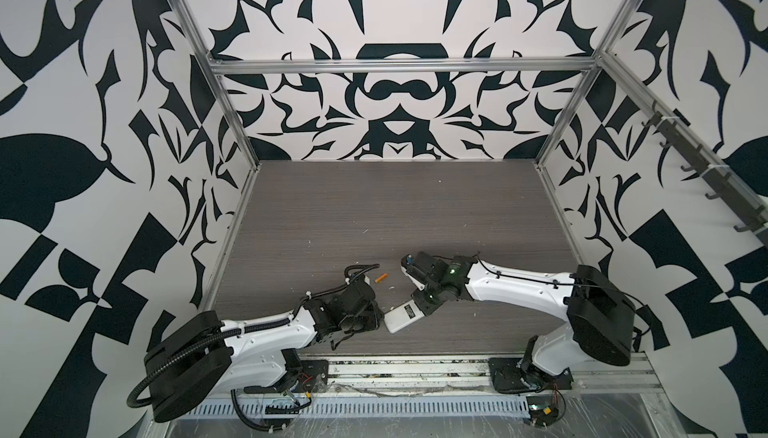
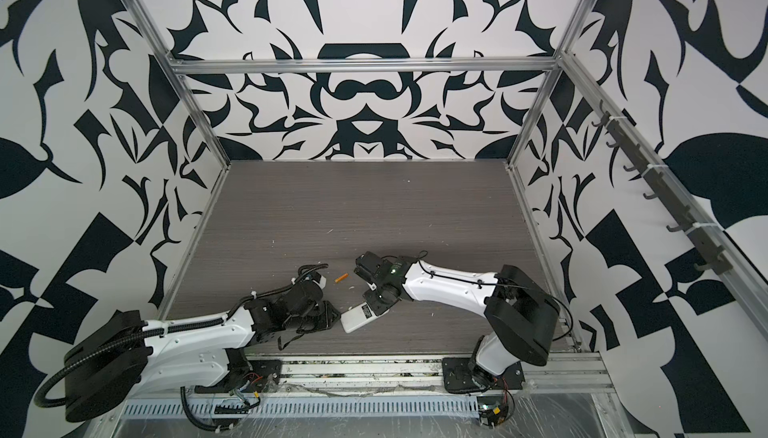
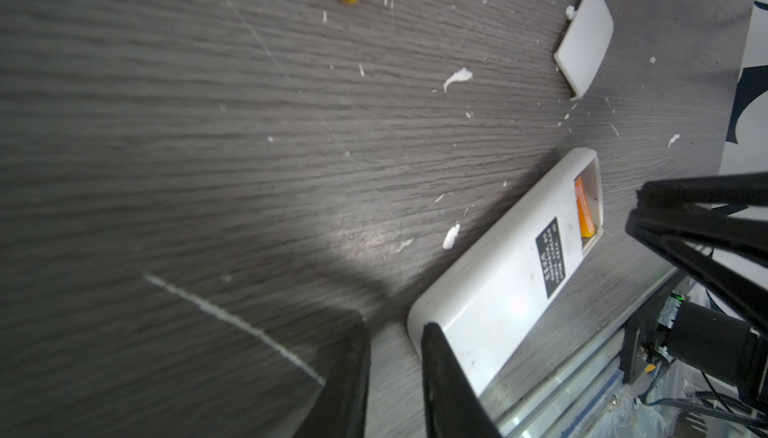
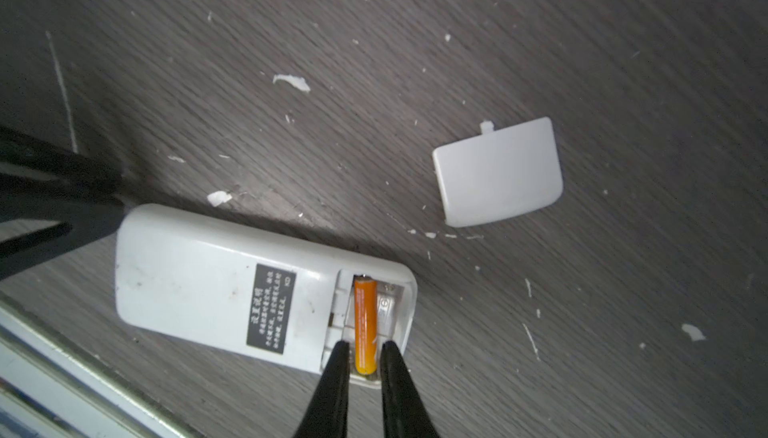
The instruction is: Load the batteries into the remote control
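The remote control (image 4: pixel 199 273) lies back up near the table's front edge in both top views (image 1: pixel 401 318). Its battery bay is uncovered, and one orange battery (image 4: pixel 365 319) lies in it. My right gripper (image 4: pixel 360 344) is over that end. Its fingers stand a narrow gap apart and frame the battery's near end, with slivers of white on both sides. A second orange battery (image 1: pixel 381 278) lies loose on the table beyond the remote. My left gripper (image 3: pixel 395 332) is at the remote's other end, slightly open, one finger over the corner and bare table in the gap.
The white bay cover (image 4: pixel 496 171) lies on the table beyond the remote's open end. White flecks are scattered over the grey wood top. An aluminium rail (image 1: pixel 415 369) runs along the front edge just in front of the remote. Patterned walls enclose the table (image 1: pixel 374 207).
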`<state>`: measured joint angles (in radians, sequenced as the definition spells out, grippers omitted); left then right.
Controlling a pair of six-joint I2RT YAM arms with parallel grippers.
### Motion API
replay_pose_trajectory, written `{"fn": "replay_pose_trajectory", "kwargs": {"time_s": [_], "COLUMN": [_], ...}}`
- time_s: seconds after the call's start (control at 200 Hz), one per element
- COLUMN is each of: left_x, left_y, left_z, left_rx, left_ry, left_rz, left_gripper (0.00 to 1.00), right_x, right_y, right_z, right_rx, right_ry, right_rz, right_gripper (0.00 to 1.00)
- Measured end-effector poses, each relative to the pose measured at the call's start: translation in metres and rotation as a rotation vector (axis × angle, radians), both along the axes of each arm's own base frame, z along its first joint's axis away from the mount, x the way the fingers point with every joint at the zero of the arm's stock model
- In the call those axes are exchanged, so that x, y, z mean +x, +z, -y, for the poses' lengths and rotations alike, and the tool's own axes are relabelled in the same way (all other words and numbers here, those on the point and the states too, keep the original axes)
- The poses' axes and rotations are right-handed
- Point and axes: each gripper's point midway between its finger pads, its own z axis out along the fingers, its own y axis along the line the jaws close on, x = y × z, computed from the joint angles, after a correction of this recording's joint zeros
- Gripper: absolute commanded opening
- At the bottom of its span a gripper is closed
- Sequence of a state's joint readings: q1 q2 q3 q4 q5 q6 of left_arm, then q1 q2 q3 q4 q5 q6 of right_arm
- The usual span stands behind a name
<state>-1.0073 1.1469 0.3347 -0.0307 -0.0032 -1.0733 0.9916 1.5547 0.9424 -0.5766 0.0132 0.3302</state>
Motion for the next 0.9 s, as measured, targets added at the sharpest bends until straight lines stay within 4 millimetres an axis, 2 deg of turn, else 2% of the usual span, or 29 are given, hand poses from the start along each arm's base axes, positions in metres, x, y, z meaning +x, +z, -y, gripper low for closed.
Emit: {"fn": "replay_pose_trajectory", "kwargs": {"time_s": [0.215,0.425,0.9], "left_x": [0.001,0.001,0.002], "left_y": [0.0,0.0,0.0], "left_z": [0.001,0.001,0.003], "left_rx": [0.001,0.0,-0.005], "left_ry": [0.0,0.001,0.0], "left_rz": [0.0,-0.001,0.0], "left_gripper": [0.26,0.26,0.26], "right_x": [0.002,0.002,0.003], "right_y": [-0.009,-0.018,-0.021], "right_z": [-0.001,0.0,-0.001], "right_rx": [-0.039,-0.078,-0.148], "right_ry": [0.029,0.049,0.1], "right_rz": [-0.009,-0.029,-0.022], "right_gripper": [0.14,0.13,0.21]}}
